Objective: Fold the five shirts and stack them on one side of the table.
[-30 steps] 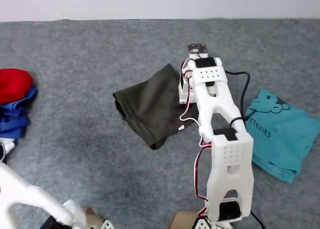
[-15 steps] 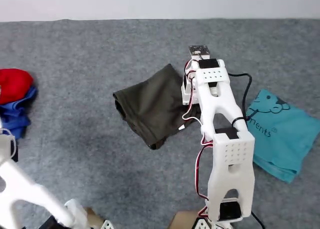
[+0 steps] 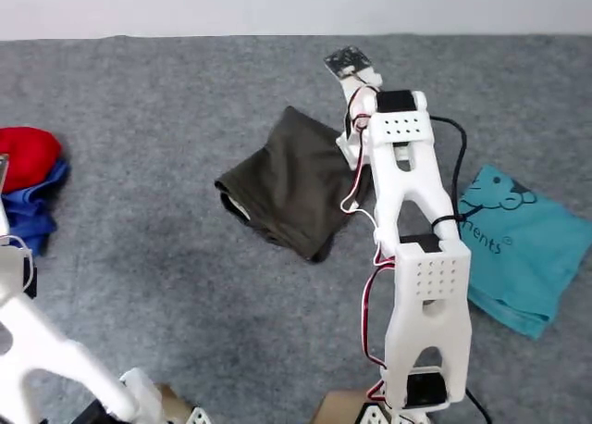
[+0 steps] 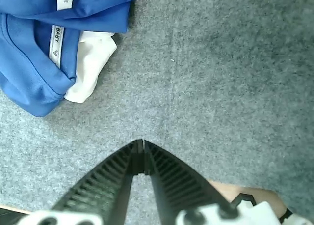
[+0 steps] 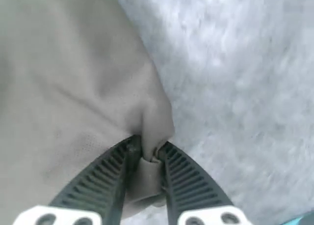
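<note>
The dark olive shirt (image 3: 282, 188) lies folded near the middle of the grey carpeted table (image 3: 157, 100), turned diagonally to the table's edges. One corner points toward the far side, and a thick doubled edge faces near-left. Its longer edge seems to run from the left toward the near right, though the margin is slight.

The right arm (image 3: 412, 211) stretches from the near edge over the shirt's right side. The right gripper (image 5: 147, 154) is pinched on a raised fold at the shirt's border, with cloth bunched between the two fingers and bare carpet just beyond.

The left gripper (image 4: 143, 147) hangs above bare carpet with its fingertips meeting and nothing between them. Just beside it are a blue shirt (image 4: 29, 53) and a white garment (image 4: 91, 63) tucked under that shirt's edge. The blue cloth sits at the table's left edge with a red shirt (image 3: 26, 155) on its far side. A teal shirt (image 3: 523, 248) lies folded at the right — well apart from the olive one.
</note>
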Robot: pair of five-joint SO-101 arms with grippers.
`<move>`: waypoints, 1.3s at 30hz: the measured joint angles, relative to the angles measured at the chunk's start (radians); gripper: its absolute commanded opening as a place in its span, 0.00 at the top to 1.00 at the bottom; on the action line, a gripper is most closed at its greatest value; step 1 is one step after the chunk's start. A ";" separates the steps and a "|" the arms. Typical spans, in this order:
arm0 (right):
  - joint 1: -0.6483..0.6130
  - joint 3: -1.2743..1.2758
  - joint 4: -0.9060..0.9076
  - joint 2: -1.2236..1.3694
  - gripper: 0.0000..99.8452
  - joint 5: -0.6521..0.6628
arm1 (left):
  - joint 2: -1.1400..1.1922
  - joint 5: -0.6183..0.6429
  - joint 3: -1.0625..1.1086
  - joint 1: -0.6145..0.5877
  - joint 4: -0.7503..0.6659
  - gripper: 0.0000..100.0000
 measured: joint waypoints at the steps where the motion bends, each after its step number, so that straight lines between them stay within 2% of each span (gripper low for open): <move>1: -0.002 -0.003 -0.015 0.011 0.99 0.021 | 0.000 0.000 0.000 0.000 0.000 0.99; 4: -0.002 -0.008 -0.041 0.038 0.96 0.074 | 0.000 0.000 0.000 0.000 0.000 0.99; 7: -0.002 -0.009 -0.043 0.040 0.86 0.106 | 0.000 0.000 0.000 0.000 0.000 0.99; 10: 0.000 -0.011 -0.038 0.040 0.78 0.084 | 0.000 0.000 0.000 0.000 0.000 0.99; 16: 0.025 -0.014 -0.020 0.003 0.83 0.025 | 0.000 0.000 0.000 0.000 0.000 0.99; 22: 0.017 -0.014 0.057 -0.097 0.95 0.003 | 0.000 0.000 0.000 0.000 0.000 0.99; 24: 0.005 -0.014 0.097 -0.117 0.99 -0.055 | 0.000 0.000 0.000 0.000 0.000 0.99; 29: -0.031 -0.014 0.204 -0.150 0.98 -0.252 | 0.000 0.000 0.000 0.002 0.000 0.99; 39: -0.080 -0.014 0.347 -0.164 0.98 -0.806 | 0.000 0.000 0.000 0.002 -0.008 0.99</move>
